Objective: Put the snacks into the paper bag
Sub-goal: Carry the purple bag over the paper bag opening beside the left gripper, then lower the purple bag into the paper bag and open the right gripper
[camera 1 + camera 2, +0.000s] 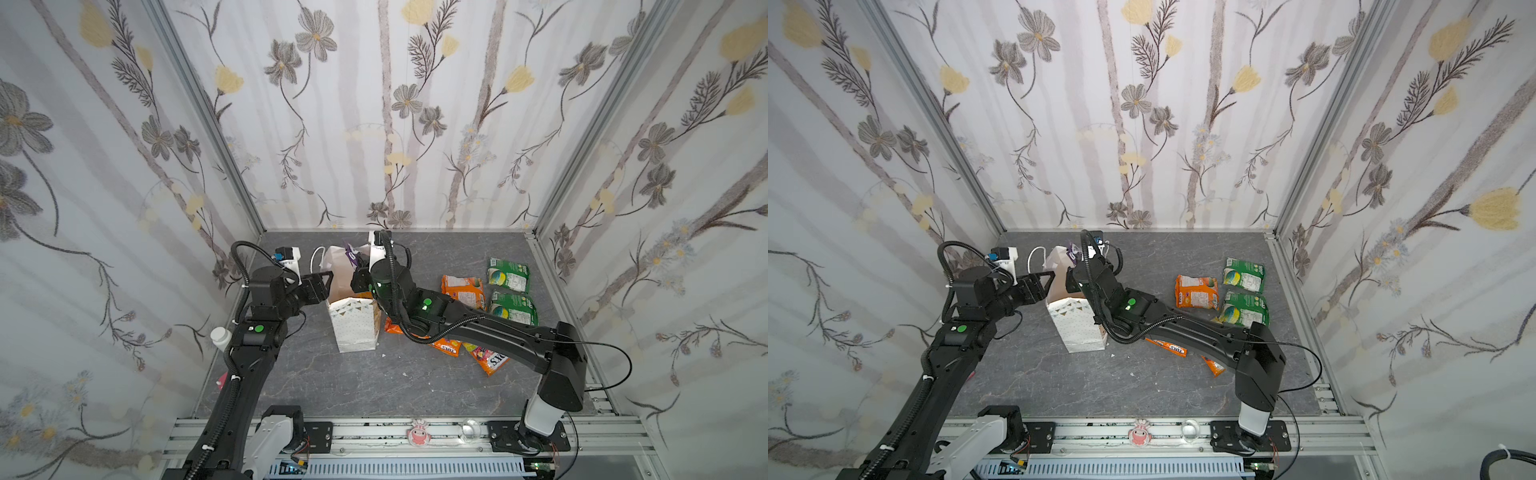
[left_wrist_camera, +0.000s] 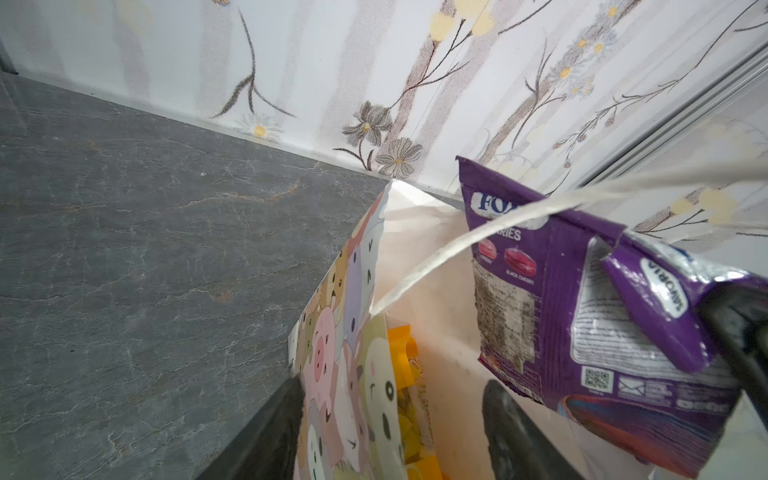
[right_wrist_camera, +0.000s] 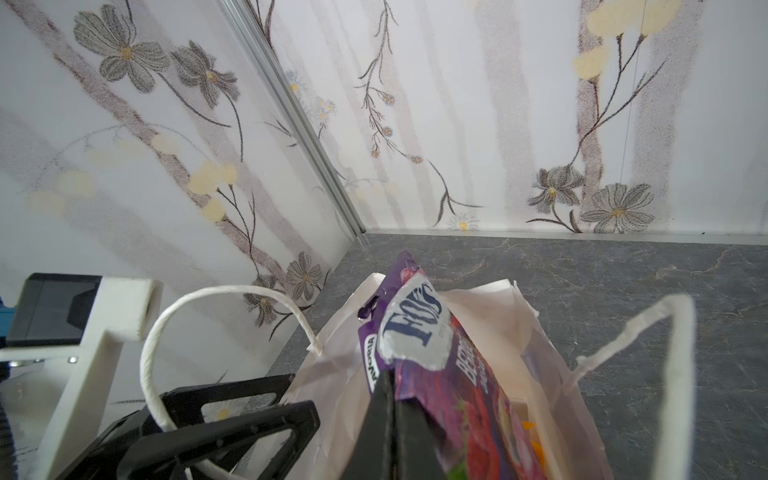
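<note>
- Grey table (image 1: 332,386) nearest us is bare, with lots of room.
- Paper bag (image 1: 353,328) stands mid-table; left pincer (image 2: 395,382) straddles its left edge, squeeze unclear.
- Right pincer (image 3: 388,382) pinches purple packet (image 3: 419,332) over bag's mouth.
- Other snacks (image 1: 513,309) lie right.

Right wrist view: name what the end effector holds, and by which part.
The right end effector pinches the purple FOX'S packet by a side edge beside its logo, over the paper bag.

Noted paper bag (image 1: 353,328) standing upright on grey tabletop (image 1: 332,386). Found left gripper (image 1: 327,277) at its left rim, right gripper (image 1: 360,270) over the mouth, clamped on purple packet (image 1: 351,254). Logged right of bag: far green packet (image 1: 509,275), near green packet (image 1: 514,308), orange packet (image 1: 463,291) beside them, FOX'S packet (image 1: 492,359) nearest, partly under right arm (image 1: 498,332).
</note>
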{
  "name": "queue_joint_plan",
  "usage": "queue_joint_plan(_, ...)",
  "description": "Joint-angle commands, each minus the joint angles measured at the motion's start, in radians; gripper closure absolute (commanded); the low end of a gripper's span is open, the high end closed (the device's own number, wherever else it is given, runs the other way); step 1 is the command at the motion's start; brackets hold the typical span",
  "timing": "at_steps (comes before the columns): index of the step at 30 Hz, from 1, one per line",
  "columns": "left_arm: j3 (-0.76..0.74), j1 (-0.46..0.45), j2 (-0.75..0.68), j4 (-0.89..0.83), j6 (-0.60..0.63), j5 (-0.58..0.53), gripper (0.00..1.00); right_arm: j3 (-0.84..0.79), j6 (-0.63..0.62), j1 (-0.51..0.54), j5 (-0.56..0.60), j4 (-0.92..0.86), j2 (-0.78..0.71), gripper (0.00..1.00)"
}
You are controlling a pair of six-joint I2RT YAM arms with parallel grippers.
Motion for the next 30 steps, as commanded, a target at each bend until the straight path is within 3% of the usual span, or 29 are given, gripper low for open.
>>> queue_joint_plan(1,0.000,0.003,0.005,0.028,-0.001,0.005,0.32,-0.008,0.009,-0.003,0.000,0.059,-0.016,0.92)
queue_joint_plan(12,0.008,0.001,0.027,0.020,-0.001,0.010,0.32,-0.010,0.012,-0.007,-0.031,0.073,-0.016,0.84)
queue_joint_plan(18,0.008,0.002,0.031,0.017,-0.001,0.013,0.32,-0.011,0.009,-0.007,-0.039,0.075,-0.031,0.71)
queue_joint_plan(30,0.013,0.002,0.039,0.009,0.001,0.010,0.32,0.018,-0.035,-0.007,-0.063,0.055,-0.053,0.64)
